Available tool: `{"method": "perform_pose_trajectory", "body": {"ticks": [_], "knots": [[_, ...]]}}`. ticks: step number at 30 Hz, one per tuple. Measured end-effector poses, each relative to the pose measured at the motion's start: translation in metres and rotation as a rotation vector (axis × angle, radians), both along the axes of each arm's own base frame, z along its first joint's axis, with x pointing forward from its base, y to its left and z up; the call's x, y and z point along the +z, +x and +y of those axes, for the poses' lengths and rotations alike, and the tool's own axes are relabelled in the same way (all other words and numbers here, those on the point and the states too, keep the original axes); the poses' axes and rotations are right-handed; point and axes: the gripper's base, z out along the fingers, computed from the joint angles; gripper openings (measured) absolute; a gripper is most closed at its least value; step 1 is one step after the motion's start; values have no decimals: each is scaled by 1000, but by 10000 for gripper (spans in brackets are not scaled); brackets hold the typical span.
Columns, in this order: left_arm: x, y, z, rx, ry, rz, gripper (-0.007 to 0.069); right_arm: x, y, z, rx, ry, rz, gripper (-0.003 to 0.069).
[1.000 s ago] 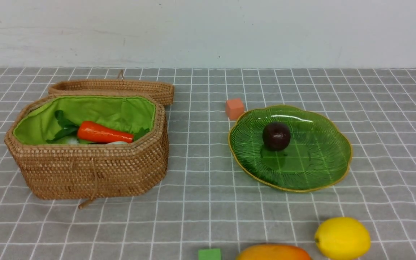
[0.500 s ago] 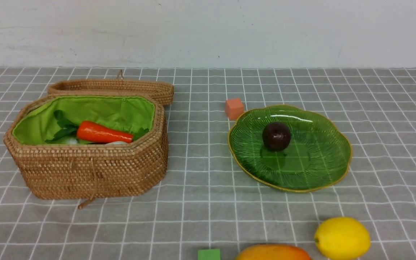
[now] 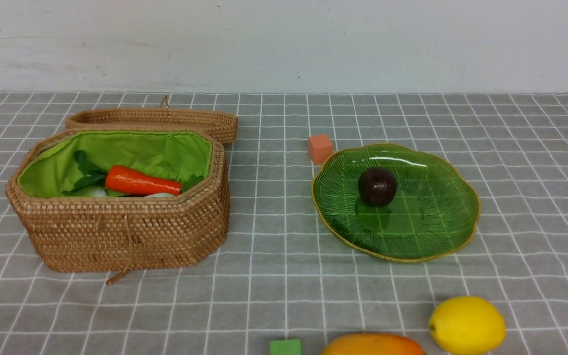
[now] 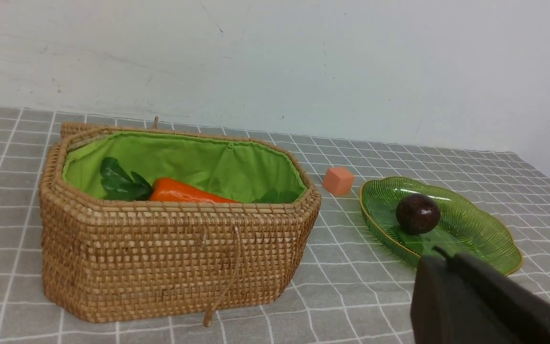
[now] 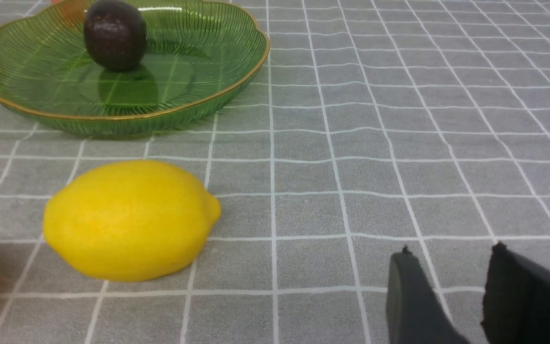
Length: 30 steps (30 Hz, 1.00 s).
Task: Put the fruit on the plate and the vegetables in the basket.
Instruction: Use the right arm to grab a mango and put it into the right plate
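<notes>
While basket (image 3: 126, 231) holds carrot (image 3: 141, 183), plate (image 3: 442, 231) ball (image 3: 377, 186), left end effector (image 4: 442, 258) sits together, right (image 5: 449, 253) apart.

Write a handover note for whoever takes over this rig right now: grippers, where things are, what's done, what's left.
Left gripper: shut, nothing seen in it.
Right gripper: open, empty, near the lemon.
Basket: open, holds the carrot; the white bits beside it look like the radish, mostly hidden. The lid lies behind it.
Plate: holds the maroon ball.
Done: vegetables, one fruit.
Left: the lemon and the mango, both on the cloth at the near edge, go on the plate.
</notes>
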Motion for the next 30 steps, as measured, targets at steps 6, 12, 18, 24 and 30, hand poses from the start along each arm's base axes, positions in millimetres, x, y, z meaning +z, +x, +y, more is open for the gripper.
{"method": "perform_pose_trajectory", "body": {"ticks": [6,12,18,24,30], "knots": [[-11,9,-1,67,0,-38,-13,0,0,0,0,0,0,241],[-57,29,2,252,25,38,-9,0,0,0,0,0,0,241],[-93,37,4,301,37,147,-5,0,0,0,0,0,0,241],[-129,39,4,303,59,278,3,0,0,0,0,0,0,241],[-129,39,4,303,59,279,7,0,0,0,0,0,0,241]]}}
